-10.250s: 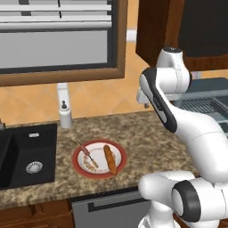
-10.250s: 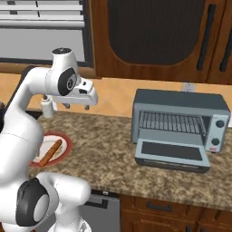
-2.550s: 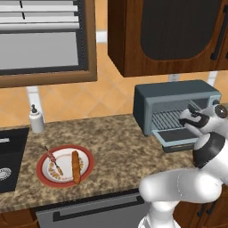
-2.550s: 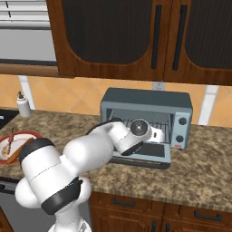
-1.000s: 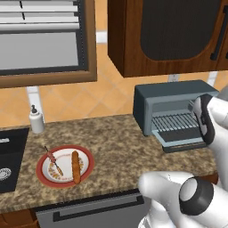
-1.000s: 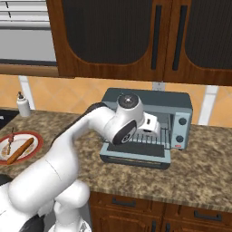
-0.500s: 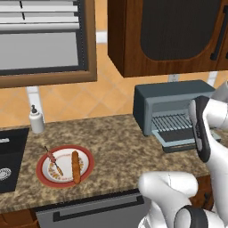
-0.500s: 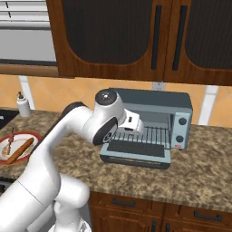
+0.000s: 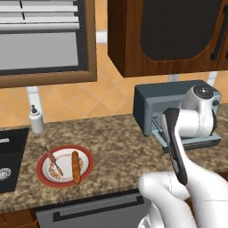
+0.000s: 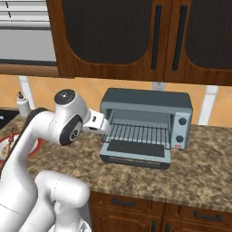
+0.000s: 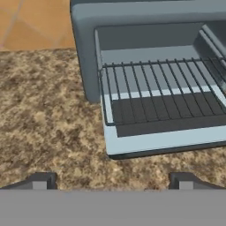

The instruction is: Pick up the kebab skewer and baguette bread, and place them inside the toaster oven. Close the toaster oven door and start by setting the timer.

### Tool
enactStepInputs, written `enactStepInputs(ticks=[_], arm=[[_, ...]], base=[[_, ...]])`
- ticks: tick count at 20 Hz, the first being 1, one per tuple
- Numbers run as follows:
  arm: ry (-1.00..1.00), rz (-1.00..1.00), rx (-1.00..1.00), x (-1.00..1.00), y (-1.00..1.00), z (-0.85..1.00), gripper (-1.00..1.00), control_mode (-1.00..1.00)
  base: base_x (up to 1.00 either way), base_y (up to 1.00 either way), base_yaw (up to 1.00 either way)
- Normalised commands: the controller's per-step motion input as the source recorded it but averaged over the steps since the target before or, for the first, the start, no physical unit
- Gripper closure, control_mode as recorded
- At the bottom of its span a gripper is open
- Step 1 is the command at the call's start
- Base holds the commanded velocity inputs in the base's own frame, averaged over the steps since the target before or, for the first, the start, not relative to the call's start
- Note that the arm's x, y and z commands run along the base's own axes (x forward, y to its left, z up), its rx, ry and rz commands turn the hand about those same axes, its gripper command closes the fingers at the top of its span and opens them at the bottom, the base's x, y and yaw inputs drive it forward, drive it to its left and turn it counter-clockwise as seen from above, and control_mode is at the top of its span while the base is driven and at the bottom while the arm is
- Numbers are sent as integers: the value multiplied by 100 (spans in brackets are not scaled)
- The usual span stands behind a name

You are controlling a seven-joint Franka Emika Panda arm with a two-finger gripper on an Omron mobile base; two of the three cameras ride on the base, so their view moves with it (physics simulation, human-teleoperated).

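The kebab skewer (image 9: 54, 160) and the baguette bread (image 9: 75, 167) lie side by side on a red-rimmed plate (image 9: 87, 156) at the counter's left. The toaster oven (image 10: 145, 100) stands at the right, its door (image 10: 135, 148) dropped open and flat, its wire rack (image 11: 154, 79) bare. My gripper (image 10: 107, 128) hovers off the oven's front left corner, open, nothing between its fingertips (image 11: 42, 181). In the hand view the oven (image 11: 84, 53) and its open door (image 11: 163, 139) lie ahead and to the right, over speckled counter.
A soap bottle (image 9: 36, 120) stands by the wall beside a black sink (image 9: 9, 156). Dark wood cabinets hang above the oven. The oven's knobs (image 10: 182, 121) sit on its right side. My own arm covers part of the oven in the left base view.
The hand has swung left, from in front of the oven's opening to beside its left front corner. The door stays open; the food has not moved.
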Motion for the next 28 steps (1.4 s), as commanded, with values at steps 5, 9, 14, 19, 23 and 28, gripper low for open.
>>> enactStepInputs(ticks=[5,9,14,19,23,28], arm=[[13,0,-1,0,100,0,-100,-100],[21,1,0,3,99,0,-100,-100],[32,2,2,1,91,-19,-100,-100],[28,0,1,2,84,-32,-100,-100],[20,5,0,9,79,-37,-100,-100],[14,3,0,10,79,-58,-100,-100]], base=[[0,0,0],[0,0,0],[0,0,0],[0,0,0],[0,0,0],[0,0,0]])
